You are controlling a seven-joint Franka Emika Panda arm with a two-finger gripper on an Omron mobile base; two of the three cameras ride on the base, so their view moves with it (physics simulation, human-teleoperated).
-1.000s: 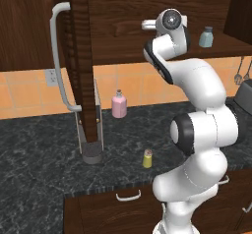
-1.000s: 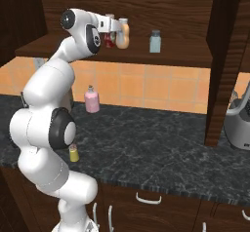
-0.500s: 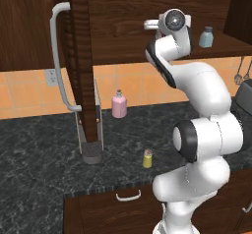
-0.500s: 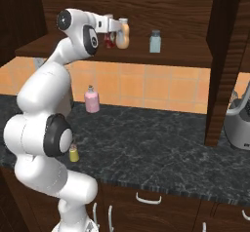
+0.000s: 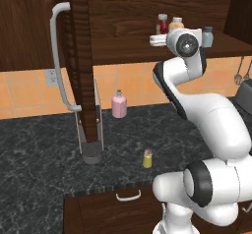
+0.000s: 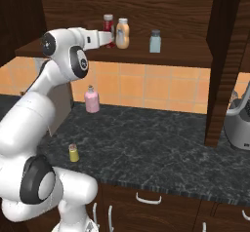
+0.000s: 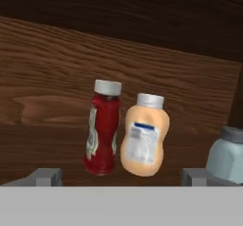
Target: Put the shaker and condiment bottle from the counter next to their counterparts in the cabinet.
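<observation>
The red condiment bottle (image 7: 103,134) stands upright on the cabinet shelf (image 5: 123,51), right beside the orange-and-cream bottle (image 7: 144,137). The pale grey-blue shaker (image 7: 227,156) stands further right on the same shelf. My gripper (image 7: 121,175) is open, a little back from the two bottles, with nothing between its fingers. From the base, the red bottle (image 6: 108,27) and the orange-and-cream bottle (image 6: 122,33) stand just past my gripper (image 6: 109,39). The yellow shaker (image 5: 147,159) stands on the dark counter (image 5: 49,149), near its front edge.
A pink bottle (image 5: 118,104) stands at the back of the counter by the tiled wall. The open cabinet door with its grey bar handle (image 5: 59,56) hangs to the left, over a dark round holder (image 5: 92,154). A blender (image 6: 239,124) sits at the far right.
My hand has drawn back a little from the red bottle, which stays standing on the shelf. The jaws have spread slightly wider.
</observation>
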